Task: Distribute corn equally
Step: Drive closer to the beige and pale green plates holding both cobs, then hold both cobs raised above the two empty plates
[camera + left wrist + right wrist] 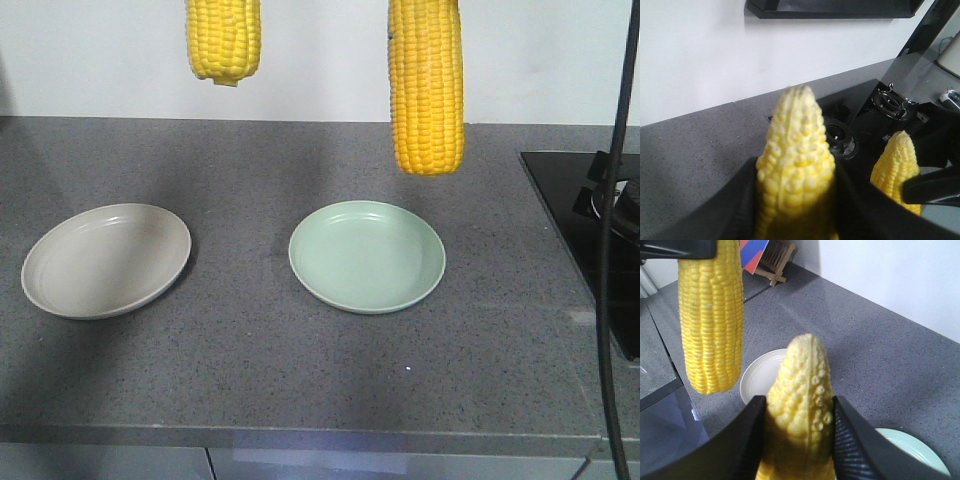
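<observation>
Two cobs of yellow corn hang blunt end down over the grey counter, and in the front view both grippers sit above the frame. The left corn (pixel 223 40) hangs nearer the camera than the beige plate (pixel 105 260). The longer-showing right corn (pixel 427 90) hangs nearer the camera than the green plate (pixel 367 255). Both plates hold nothing. My left gripper (pixel 796 172) is shut on its corn (pixel 796 150), whose tip points away. My right gripper (pixel 799 401) is shut on its corn (pixel 800 390). The other corn (pixel 712 315) shows at the upper left of the right wrist view.
A black stove top (pixel 590 220) fills the counter's right end, with burners (pixel 892 100). A black cable (pixel 610 300) hangs down in front of it. A wooden stand (pixel 777 257) sits at the counter's far left. The white wall runs well behind the cobs.
</observation>
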Controlling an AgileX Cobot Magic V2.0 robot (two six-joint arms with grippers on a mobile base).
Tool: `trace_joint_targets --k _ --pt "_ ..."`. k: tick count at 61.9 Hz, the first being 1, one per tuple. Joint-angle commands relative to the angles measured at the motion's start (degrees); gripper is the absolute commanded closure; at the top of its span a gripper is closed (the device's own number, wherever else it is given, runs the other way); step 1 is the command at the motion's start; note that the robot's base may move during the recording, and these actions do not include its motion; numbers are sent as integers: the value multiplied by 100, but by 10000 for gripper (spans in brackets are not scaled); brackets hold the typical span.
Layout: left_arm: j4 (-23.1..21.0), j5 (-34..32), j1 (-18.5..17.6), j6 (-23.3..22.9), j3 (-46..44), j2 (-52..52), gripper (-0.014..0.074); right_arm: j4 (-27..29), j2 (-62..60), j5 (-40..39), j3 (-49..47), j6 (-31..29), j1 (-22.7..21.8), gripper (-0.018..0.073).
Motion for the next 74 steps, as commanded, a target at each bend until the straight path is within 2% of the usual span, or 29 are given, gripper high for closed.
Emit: trace_joint_targets --k 1,74 --pt "-185 -176 -10 -20 -120 -263 604 244 -198 98 -141 -14 -11 561" --pt "-185 -176 -10 -20 -120 -263 604 244 -198 98 -141 -14 -11 561"
